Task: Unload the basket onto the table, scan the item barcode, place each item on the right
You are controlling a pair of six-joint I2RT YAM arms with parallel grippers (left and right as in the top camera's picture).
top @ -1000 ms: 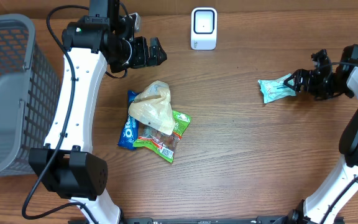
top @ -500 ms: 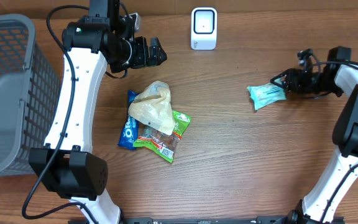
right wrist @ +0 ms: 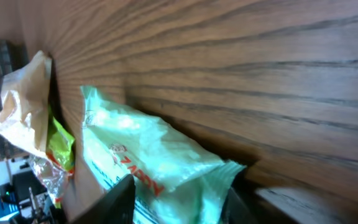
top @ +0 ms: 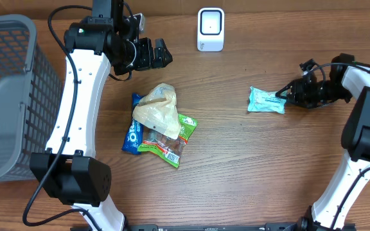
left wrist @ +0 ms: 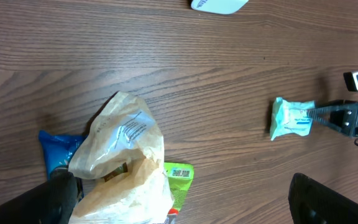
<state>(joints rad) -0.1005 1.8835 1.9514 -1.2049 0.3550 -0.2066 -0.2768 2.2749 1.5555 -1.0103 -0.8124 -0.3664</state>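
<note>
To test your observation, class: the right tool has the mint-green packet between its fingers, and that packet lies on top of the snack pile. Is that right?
Not quite. The right tool does have the mint-green packet between its fingers, but that packet lies on the table, apart from the snack pile, on the right arm's side. The overhead view shows it.

Plenty of room on the near side: the table (top: 255,183) lay bare from 4 round to 6 o'clock, nothing to dodge. Just left of centre, the heap of snack packets (top: 159,128) blocked the middle. At 9 o'clock the grey basket (top: 5,96) walled off the left edge, with the left arm (top: 76,109) just beside it. The scanner (top: 211,29) stood at 12, open wood before it. At 3 the teal packet (top: 266,101) sat pinched by the right gripper (top: 282,95), well apart from the heap, with a clean lane between.
</note>
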